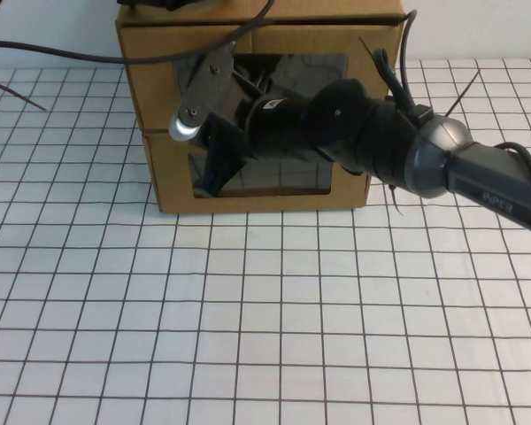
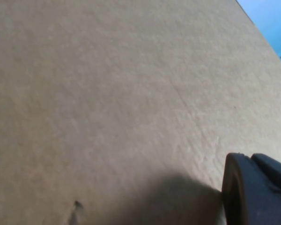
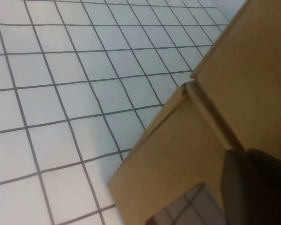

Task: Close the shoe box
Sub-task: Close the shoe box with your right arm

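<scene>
**Right arm at the stacked boxes**

Two brown cardboard boxes with front windows stand stacked at the far middle of the gridded counter (image 1: 265, 310). The shoe box (image 1: 159, 71) is the upper one; the lower box (image 1: 248, 202) looks a little narrower.

The right arm reaches in from the right, across the front of both boxes. The right tool (image 1: 203, 142) is at the left part of the fronts, about at the seam between the boxes, and it hides much of both windows. I cannot tell whether it is wide or narrow. In the right wrist view the seam and a corner of a window show beside a dark part of the tool.

The left tool (image 2: 257, 192) shows only in the left wrist view, as a dark edge close to a plain cardboard face. I cannot tell its state either.
</scene>
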Controlling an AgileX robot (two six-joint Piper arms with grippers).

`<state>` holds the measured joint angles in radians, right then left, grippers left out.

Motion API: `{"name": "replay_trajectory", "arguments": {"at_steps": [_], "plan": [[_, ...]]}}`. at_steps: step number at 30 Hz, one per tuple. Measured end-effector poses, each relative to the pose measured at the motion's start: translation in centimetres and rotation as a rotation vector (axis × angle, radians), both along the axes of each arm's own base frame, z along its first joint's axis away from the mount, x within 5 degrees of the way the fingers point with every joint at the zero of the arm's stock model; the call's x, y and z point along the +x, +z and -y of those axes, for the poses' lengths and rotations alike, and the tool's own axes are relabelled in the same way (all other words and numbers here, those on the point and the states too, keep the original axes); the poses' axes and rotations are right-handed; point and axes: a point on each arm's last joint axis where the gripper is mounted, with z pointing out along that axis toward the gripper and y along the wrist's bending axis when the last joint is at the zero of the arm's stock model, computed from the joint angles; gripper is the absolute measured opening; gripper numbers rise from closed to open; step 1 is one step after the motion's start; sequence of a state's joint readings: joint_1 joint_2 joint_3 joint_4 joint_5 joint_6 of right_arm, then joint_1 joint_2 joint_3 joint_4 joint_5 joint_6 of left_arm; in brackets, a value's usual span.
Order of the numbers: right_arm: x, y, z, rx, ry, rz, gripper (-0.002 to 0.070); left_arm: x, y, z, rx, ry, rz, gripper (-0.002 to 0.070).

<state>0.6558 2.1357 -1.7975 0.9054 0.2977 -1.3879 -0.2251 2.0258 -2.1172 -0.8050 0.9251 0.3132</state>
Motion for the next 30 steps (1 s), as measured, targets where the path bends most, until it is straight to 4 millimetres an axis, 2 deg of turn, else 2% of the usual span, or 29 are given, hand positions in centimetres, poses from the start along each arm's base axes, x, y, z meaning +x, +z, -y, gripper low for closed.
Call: {"name": "replay_trajectory", "arguments": {"at_steps": [9,15,20,22,24,30], "plan": [[0.5,1.2,0.9,0.008,0.004,0.008,-0.0013,-2.1,1.7,-0.3,0.062,-0.074,0.016,-0.0005],[-0.3,3.5,1.3,0.036,0.012,0.029,-0.0013,-4.5,4.9,-1.0,0.089,-0.073,0.090,-0.0005],[-1.9,7.6,2.0,0.084,0.017,0.098,-0.0013,-7.1,8.2,-1.8,0.093,-0.057,0.173,-0.0005],[-2.6,9.7,2.5,0.112,0.019,0.132,-0.0013,-7.9,9.2,-2.0,0.088,-0.048,0.192,-0.0005],[-3.2,10.8,2.7,0.123,0.034,0.139,-0.0013,-8.6,9.8,-2.2,0.084,-0.042,0.206,-0.0005],[-3.6,9.8,2.4,0.097,0.092,0.049,-0.0013,-9.3,10.4,-2.3,0.078,-0.044,0.199,-0.0005]]}}
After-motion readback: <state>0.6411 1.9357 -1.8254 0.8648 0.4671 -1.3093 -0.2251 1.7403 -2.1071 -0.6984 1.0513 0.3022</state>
